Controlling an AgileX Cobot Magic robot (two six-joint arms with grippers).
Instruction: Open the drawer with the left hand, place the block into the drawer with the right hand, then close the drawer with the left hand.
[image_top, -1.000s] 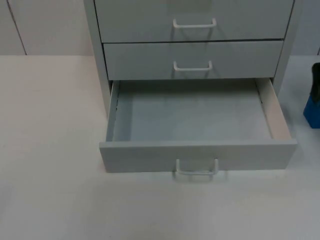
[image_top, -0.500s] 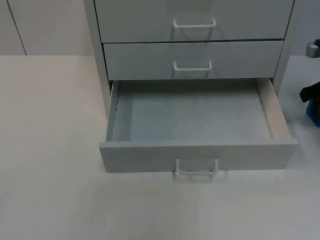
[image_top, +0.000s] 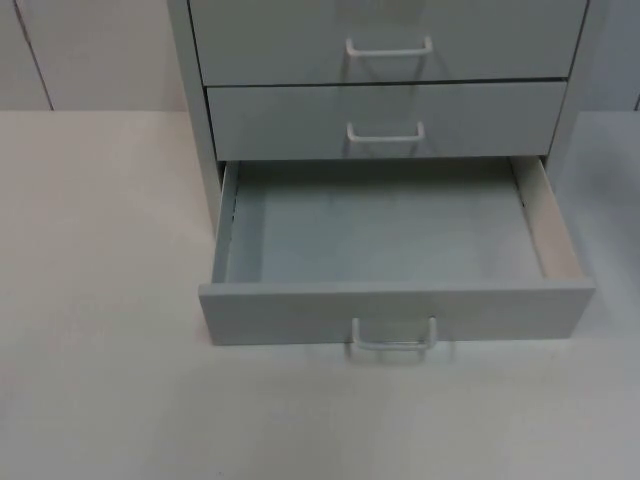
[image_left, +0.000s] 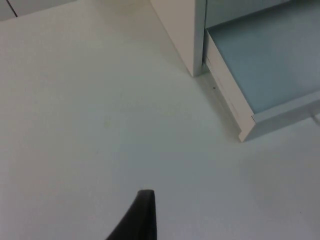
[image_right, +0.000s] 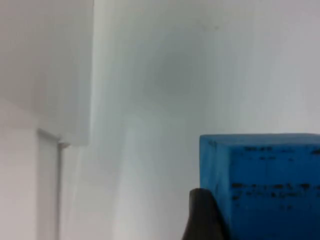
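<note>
**Block and right gripper gone from table's right edge**

Since the earlier top view, both have left that spot. I see the blue block (image_right: 260, 182) in the right wrist view, against the right gripper's finger (image_right: 202, 217); whether the fingers pinch it I cannot tell. Bottom drawer (image_top: 395, 245) stands open. Left gripper (image_left: 137, 220) hovers over the table (image_left: 100, 125) beside the cabinet (image_left: 180, 30), finger state unclear.

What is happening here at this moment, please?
A grey cabinet stands on the white table, and its bottom drawer is pulled out with nothing inside. The right gripper has a blue block against its fingertip, apparently holding it, off to the cabinet's right side. The left gripper waits above the table left of the drawer. The block is not yet in the drawer.
</note>
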